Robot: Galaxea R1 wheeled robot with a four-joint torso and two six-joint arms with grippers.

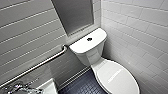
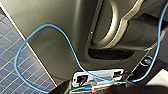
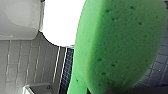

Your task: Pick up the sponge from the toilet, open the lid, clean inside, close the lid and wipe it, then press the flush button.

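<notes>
The white toilet (image 1: 87, 50) stands in the corner with its boxy tank against the back wall. On the tank top sits the small dark flush button (image 1: 89, 39). The oval lid (image 1: 117, 77) lies shut over the bowl. The bright green sponge (image 3: 120, 47) looms very close in the right wrist view, held up off the floor in my shut right gripper. Behind it shows a white glossy part of the toilet (image 3: 62, 22). The left wrist view looks along my own dark body and a blue cable (image 2: 37, 32).
A metal grab bar (image 1: 42, 62) runs along the tiled left wall. A white basin edge (image 1: 48, 87) with shiny fittings sits at the lower left. White tiled wall closes in on the right of the toilet. Dark tiled floor (image 1: 82, 86) lies between basin and bowl.
</notes>
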